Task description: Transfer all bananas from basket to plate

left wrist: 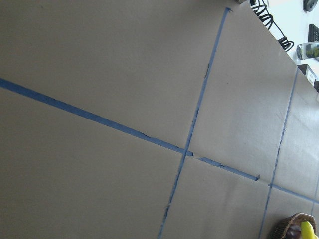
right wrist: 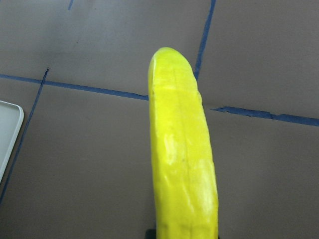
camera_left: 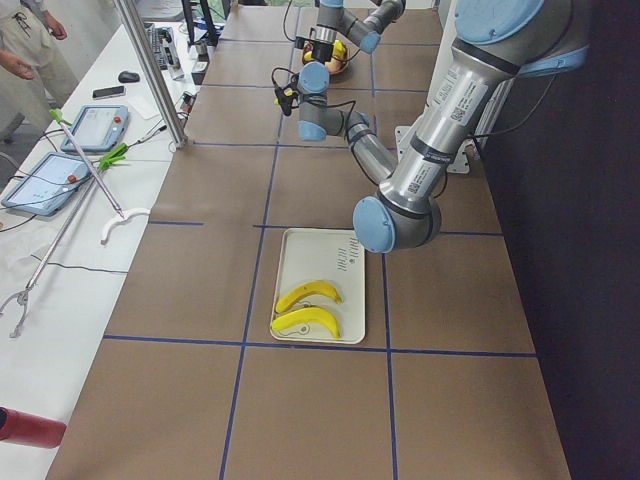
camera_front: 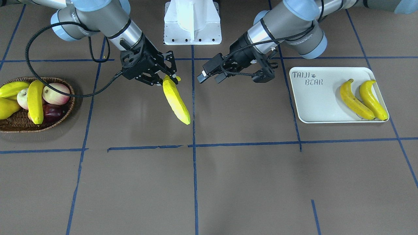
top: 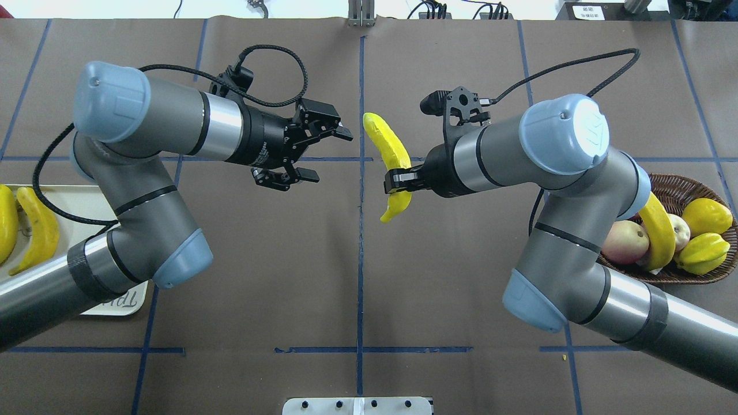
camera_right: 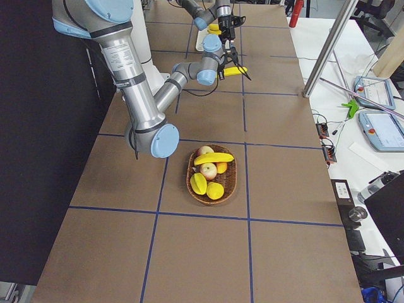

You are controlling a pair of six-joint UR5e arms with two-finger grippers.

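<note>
Plate (camera_front: 313, 104), robot's left side: two bananas (camera_front: 355, 99) side by side. Basket (camera_front: 19, 125), right side: one banana (camera_front: 35, 101) lying across other fruit (camera_front: 55, 93). Mid-table, right gripper (top: 398, 180) pinches the third banana (top: 391, 147) near its thin end, off the surface. Left gripper (top: 328, 155) faces it, close, jaws spread.

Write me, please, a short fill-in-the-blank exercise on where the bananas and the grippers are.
The white rectangular plate holds ___ long curved yellow bananas.
The shallow brown wicker basket holds ___ banana.
The right gripper holds another banana in mid-air, ___ basket and plate.
The left gripper faces it with jaws ___.
Missing words: two; one; between; open.
</note>
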